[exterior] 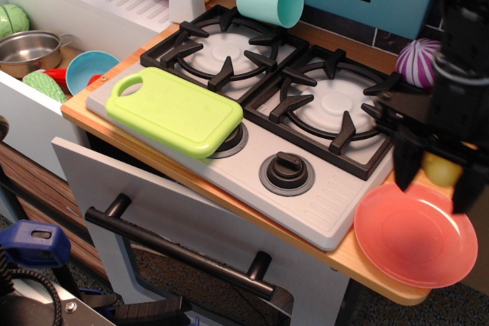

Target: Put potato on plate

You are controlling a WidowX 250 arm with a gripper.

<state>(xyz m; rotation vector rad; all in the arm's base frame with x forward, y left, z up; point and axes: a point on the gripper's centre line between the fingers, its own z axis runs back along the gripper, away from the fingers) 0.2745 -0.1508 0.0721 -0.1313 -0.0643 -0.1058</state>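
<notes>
My gripper hangs over the far edge of the salmon-pink plate at the counter's right front corner. Its two black fingers are closed on the pale-yellow potato, which shows between them a little above the plate. The arm above the gripper hides the soup can behind it.
A purple-and-white striped onion sits behind the arm. The black stove grates lie left of the plate. A green cutting board covers the stove's front left. A teal cup lies at the back. A sink with a pot and blue bowl is far left.
</notes>
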